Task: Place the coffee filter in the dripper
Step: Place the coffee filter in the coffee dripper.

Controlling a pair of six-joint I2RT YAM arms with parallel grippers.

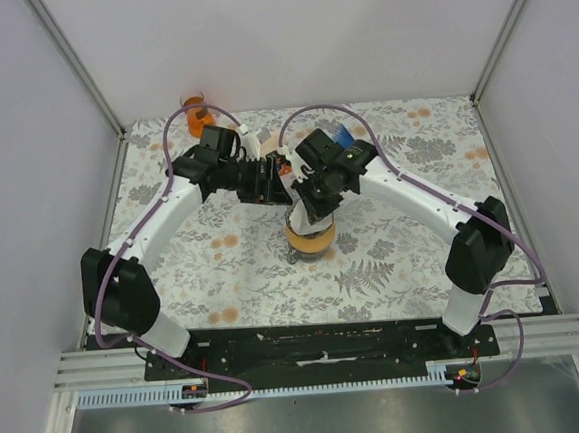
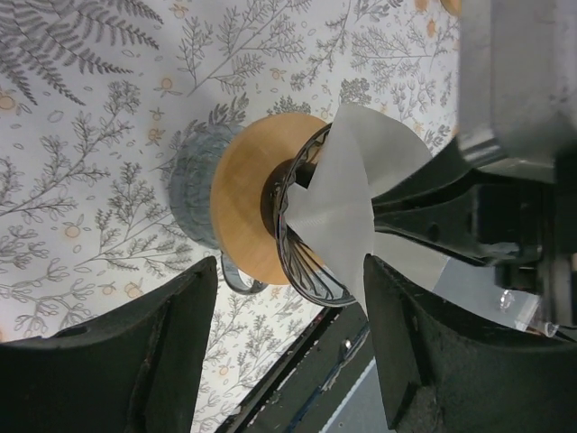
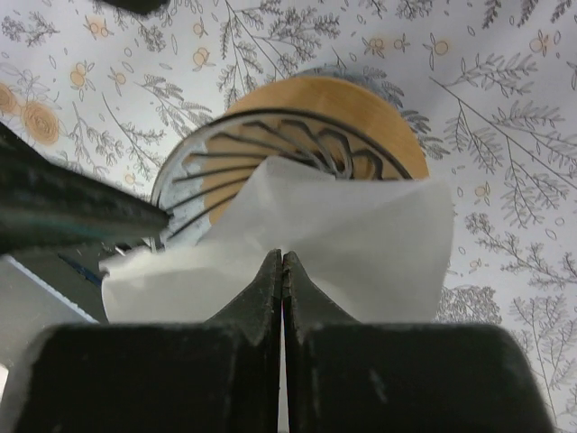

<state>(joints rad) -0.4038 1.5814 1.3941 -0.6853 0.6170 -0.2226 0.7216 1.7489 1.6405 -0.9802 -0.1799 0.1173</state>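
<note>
Your right end effector (image 3: 282,257) is pinched shut on the coffee filter (image 3: 361,239); centre its tip over the wire dripper (image 3: 261,149) before letting go. The left end effector (image 2: 290,266) gapes open, empty.

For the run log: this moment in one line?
right end effector: shut on filter | filter: at dripper mouth | left end effector: open

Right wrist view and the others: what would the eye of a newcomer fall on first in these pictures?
The white coffee filter stands out: the shut right gripper pinches its edge right over the wire dripper, in the middle of the flowered table. The dripper rests on a round wooden base, and the left gripper hovers open next to it.
</note>
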